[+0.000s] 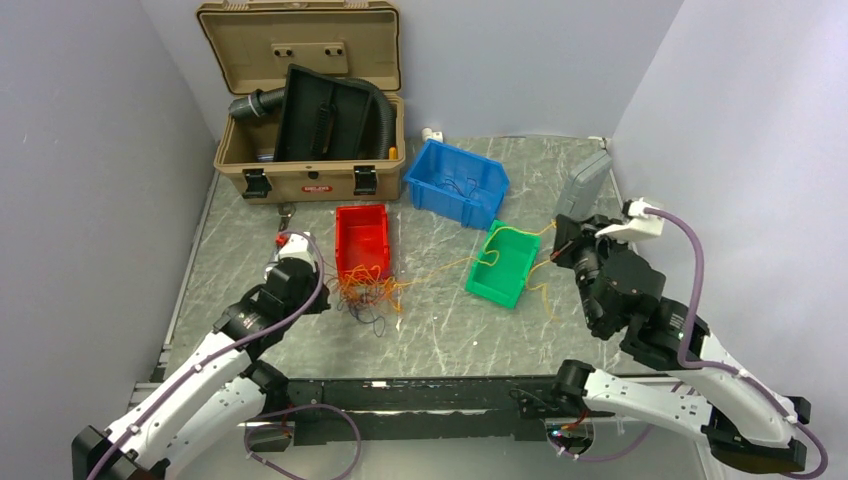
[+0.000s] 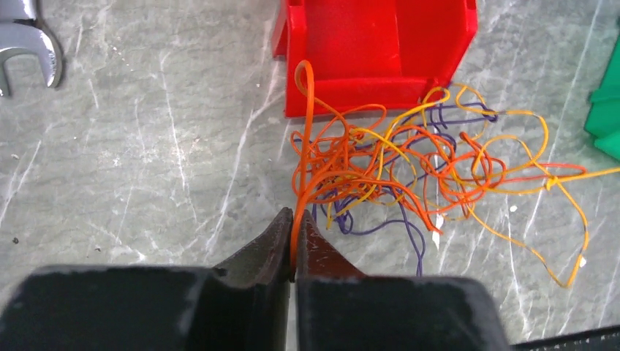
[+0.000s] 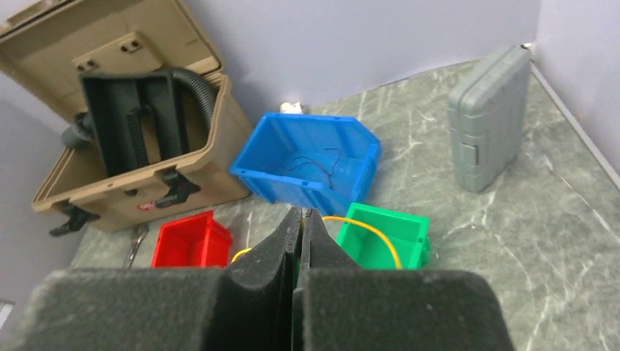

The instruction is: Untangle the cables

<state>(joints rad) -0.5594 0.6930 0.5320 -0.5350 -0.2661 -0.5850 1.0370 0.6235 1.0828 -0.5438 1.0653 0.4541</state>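
Observation:
A tangle of thin orange, yellow and purple cables (image 2: 409, 168) lies on the table just in front of the red bin (image 2: 380, 44); it also shows in the top view (image 1: 368, 292). My left gripper (image 2: 294, 227) is shut on an orange cable (image 2: 301, 183) at the tangle's left edge. My right gripper (image 3: 302, 219) is shut on a yellow cable (image 3: 369, 228), held up above the table. That yellow cable arcs over the green bin (image 3: 387, 238) and runs back to the tangle (image 1: 440, 268).
A blue bin (image 1: 455, 180) holds a thin dark wire. A tan case (image 1: 310, 120) with a black corrugated hose stands open at the back left. A grey case (image 1: 583, 185) leans at the back right. A wrench (image 2: 25, 44) lies left of the red bin.

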